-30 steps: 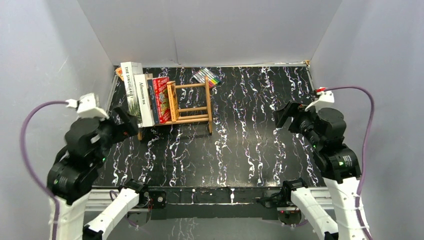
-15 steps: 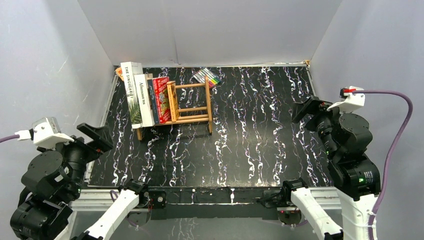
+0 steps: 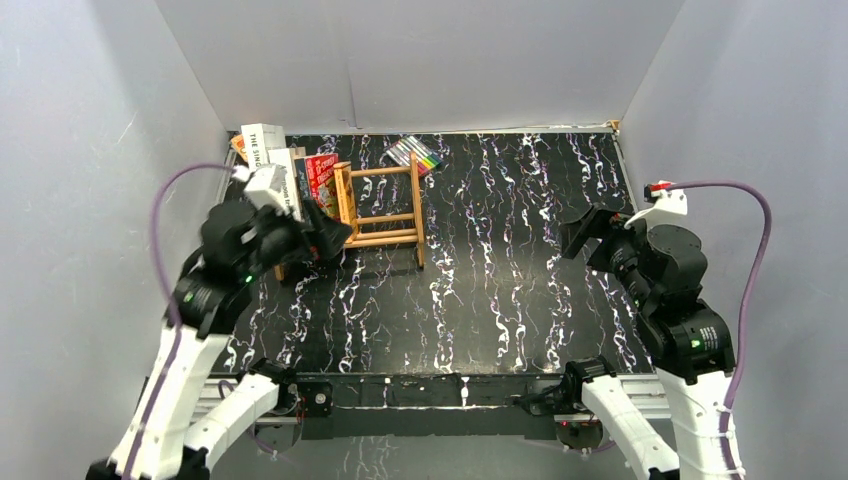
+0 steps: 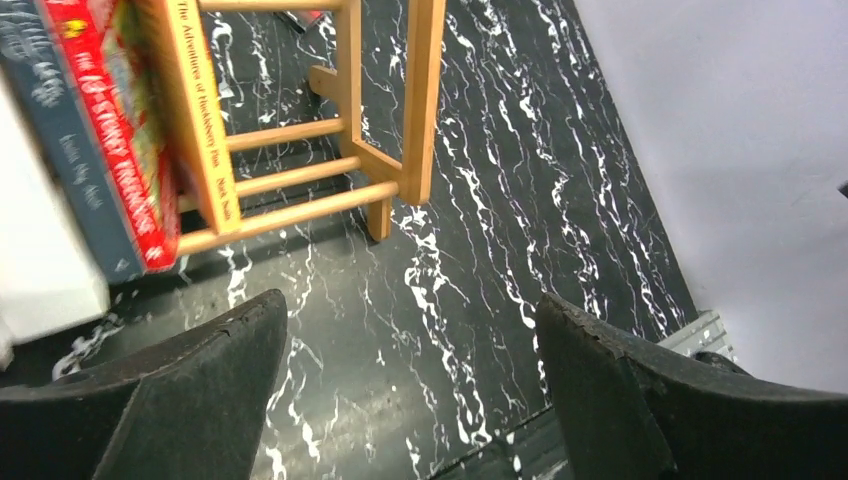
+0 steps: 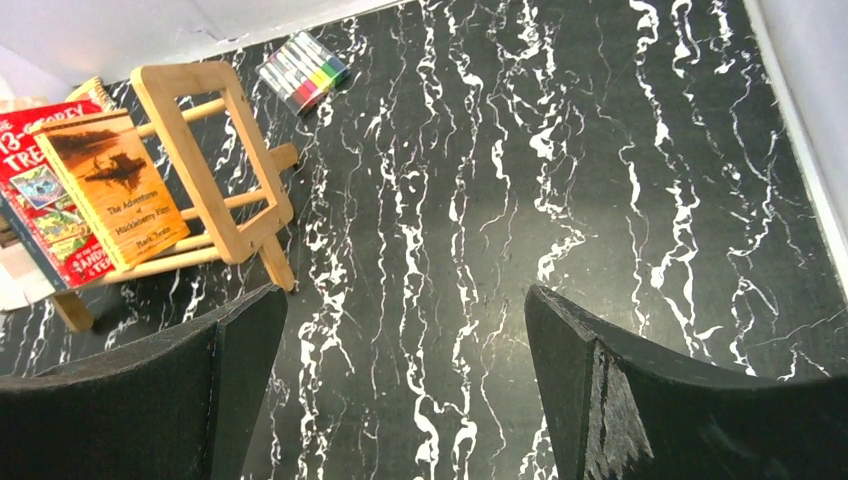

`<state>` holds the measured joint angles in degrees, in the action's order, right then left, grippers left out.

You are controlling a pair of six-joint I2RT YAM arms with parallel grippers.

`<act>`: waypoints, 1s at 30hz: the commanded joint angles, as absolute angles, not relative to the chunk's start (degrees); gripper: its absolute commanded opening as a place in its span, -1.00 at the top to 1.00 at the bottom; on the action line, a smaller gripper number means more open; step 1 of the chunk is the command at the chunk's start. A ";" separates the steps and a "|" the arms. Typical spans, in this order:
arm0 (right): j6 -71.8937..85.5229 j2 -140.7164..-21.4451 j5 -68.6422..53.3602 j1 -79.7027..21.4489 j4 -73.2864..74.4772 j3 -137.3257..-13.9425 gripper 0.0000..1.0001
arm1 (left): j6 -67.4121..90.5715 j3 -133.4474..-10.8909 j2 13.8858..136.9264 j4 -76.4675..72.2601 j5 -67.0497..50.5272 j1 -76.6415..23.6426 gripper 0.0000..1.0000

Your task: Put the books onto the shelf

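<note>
The left arm reaches forward, left tool (image 3: pixel 322 238) wide open and empty, just before the shelf (image 3: pixel 385 205) holding the books (image 3: pixel 322 172) at the bench's (image 3: pixel 500 290) far-left corner. The right arm is bent near the right edge, right tool (image 3: pixel 583 232) equally wide, empty.

From above and behind, one camera takes in my whole table (image 3: pixel 500 300). My left wrist looks closely at the shelf (image 4: pixel 425 90); my right wrist sees it from well across.

Books (image 3: pixel 322 176) stand upright at the left of the wooden shelf (image 3: pixel 386 217).
</note>
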<state>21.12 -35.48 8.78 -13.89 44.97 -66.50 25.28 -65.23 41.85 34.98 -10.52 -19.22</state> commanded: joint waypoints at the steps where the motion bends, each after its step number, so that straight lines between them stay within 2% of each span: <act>1: 23.04 -33.41 6.51 -13.86 41.48 -65.11 -0.97 | 27.14 -61.63 49.42 17.53 -15.11 -19.00 -0.83; 10: 23.25 -31.74 6.31 -13.87 40.88 -62.29 -0.97 | 30.49 -60.98 69.96 3.49 -9.79 -20.79 -0.77; 13: 23.02 -31.81 6.87 -13.84 41.29 -62.09 -0.97 | 28.64 -62.59 74.65 2.20 -2.43 -24.48 -0.76; 23: 23.20 -31.73 7.22 -13.82 41.13 -60.56 -0.97 | 25.55 -70.54 91.61 12.11 26.10 -32.37 -0.77; 30: 23.11 -31.82 7.21 -13.85 41.39 -60.39 -0.97 | 27.13 -71.78 94.29 15.40 35.34 -32.70 -0.79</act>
